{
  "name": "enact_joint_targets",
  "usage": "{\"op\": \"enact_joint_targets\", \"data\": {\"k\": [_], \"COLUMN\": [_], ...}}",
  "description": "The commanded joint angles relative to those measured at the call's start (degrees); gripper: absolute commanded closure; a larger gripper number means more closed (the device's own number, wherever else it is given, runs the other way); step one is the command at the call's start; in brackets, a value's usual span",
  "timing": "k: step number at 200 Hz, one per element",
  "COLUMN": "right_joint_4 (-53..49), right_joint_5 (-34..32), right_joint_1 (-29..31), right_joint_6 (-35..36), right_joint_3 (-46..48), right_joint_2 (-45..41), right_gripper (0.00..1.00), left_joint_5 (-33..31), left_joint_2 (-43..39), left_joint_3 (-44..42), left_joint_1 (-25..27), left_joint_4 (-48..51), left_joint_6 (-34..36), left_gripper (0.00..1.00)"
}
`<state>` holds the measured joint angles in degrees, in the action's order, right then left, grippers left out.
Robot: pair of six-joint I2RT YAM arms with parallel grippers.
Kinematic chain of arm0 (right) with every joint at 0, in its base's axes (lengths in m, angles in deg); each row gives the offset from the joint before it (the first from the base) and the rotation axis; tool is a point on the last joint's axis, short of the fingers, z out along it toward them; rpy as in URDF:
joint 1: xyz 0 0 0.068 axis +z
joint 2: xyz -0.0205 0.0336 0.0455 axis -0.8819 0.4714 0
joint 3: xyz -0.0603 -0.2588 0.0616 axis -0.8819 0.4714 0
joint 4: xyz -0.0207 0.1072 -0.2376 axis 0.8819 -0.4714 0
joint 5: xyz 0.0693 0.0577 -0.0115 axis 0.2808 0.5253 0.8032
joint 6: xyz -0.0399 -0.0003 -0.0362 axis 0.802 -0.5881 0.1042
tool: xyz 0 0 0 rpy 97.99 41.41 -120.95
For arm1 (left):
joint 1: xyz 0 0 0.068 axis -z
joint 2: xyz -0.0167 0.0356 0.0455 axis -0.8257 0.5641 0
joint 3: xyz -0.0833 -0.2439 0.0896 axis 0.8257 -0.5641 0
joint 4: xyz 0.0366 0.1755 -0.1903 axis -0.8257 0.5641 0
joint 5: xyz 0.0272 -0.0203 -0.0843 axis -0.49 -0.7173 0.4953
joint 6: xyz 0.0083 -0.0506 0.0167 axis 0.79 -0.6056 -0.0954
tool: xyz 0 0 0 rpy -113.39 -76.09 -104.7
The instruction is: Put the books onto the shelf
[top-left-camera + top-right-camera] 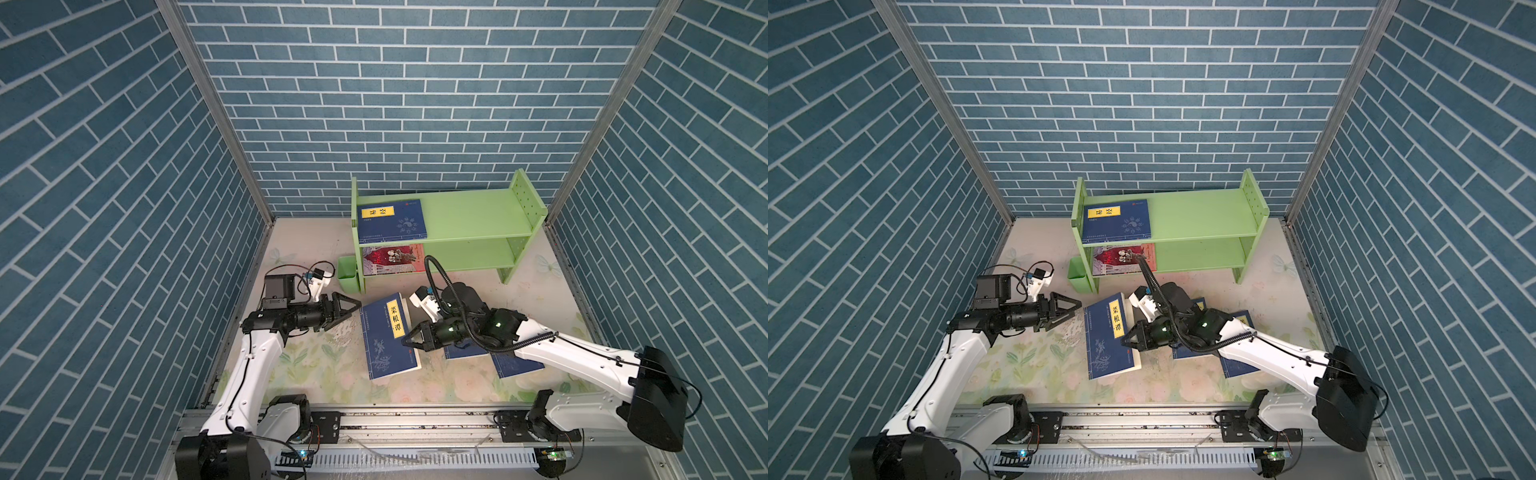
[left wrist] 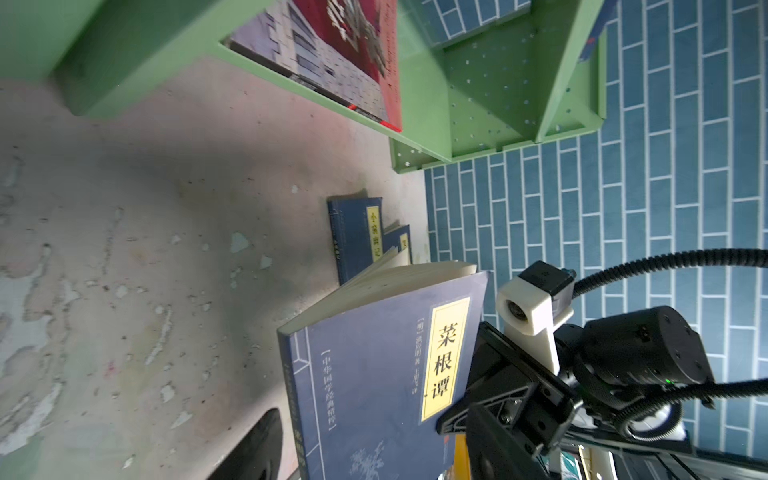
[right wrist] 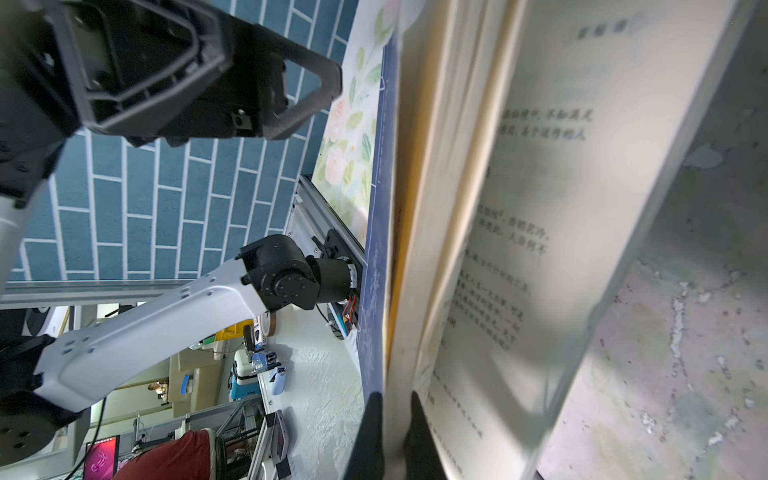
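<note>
Since the right end effector (image 1: 405,341) only pinches a few pages of the blue book (image 1: 382,332), tipped up at its tips, it might flop loose; left end effector (image 1: 352,306) sits wide open alongside.

We see that the paperback (image 1: 384,345) pinched in the right claw (image 1: 406,341) has a matt blue cover and cream paper pages (image 3: 519,208). The shelf (image 1: 465,216) beyond the claw looks smooth, perhaps painted wood or plastic. Beneath the claw, the tabletop (image 2: 124,270) is rough, its print flaking.
</note>
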<state>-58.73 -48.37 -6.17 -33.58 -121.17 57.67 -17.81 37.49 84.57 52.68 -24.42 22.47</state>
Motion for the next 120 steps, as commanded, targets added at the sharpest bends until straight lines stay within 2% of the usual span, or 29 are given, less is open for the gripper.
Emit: {"op": "enact_joint_targets", "data": {"k": [1,27,48,84,120], "right_joint_4": [-3.48,-5.92,-5.33,-2.98,-2.59], "right_joint_5": [0.97,0.74,1.87,4.12,4.89], "right_joint_1": [-1.07,-1.82,-2.22,-2.55,-2.64], "right_joint_6": [3.98,4.89,5.06,5.06,5.06], "right_joint_3": [-2.74,-4.5,-5.73,-7.58,-8.45], "right_joint_2": [-2.96,-4.24,-4.45,-4.09,-4.88], "right_gripper": [1.0,1.0,1.0,1.0,1.0], "left_joint_5": [7.63,8.24,9.32,9.17,10.21], "left_joint_2": [0.16,0.01,-0.36,0.06,0.91], "left_joint_3": [1.45,3.03,2.83,5.53,6.28], "left_joint_1": [-0.18,-0.18,1.59,9.02,9.75], "left_joint_4": [3.11,7.43,6.01,5.71,5.04], "left_joint_6": [3.65,8.39,7.92,9.34,8.57], "left_gripper": [0.29,0.29,0.29,0.29,0.34]}}
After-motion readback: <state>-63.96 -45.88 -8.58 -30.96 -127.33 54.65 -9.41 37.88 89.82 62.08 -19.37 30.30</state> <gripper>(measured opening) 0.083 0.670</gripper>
